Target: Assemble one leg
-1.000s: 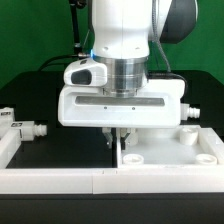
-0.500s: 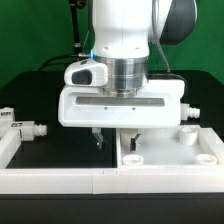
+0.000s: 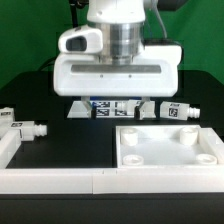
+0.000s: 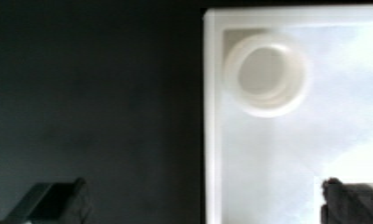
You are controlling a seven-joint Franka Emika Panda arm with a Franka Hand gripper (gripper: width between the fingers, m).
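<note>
Bright, even light bleaches the white panel (image 4: 298, 130) in the soft, unfocused wrist view, where the gripper (image 4: 204, 202) shows dark, blurred fingers (image 4: 55, 202). Exterior view: coarse, glare on the arm (image 3: 115, 70), black table (image 3: 60, 150) dim.

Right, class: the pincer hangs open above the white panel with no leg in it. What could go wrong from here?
1. The pincer is open and empty, and the wrist view puts it over the panel's edge; a straight descent might strike the rim.
2. The legs behind the panel lie close together in a row; closing on one may knock its neighbour.
</note>
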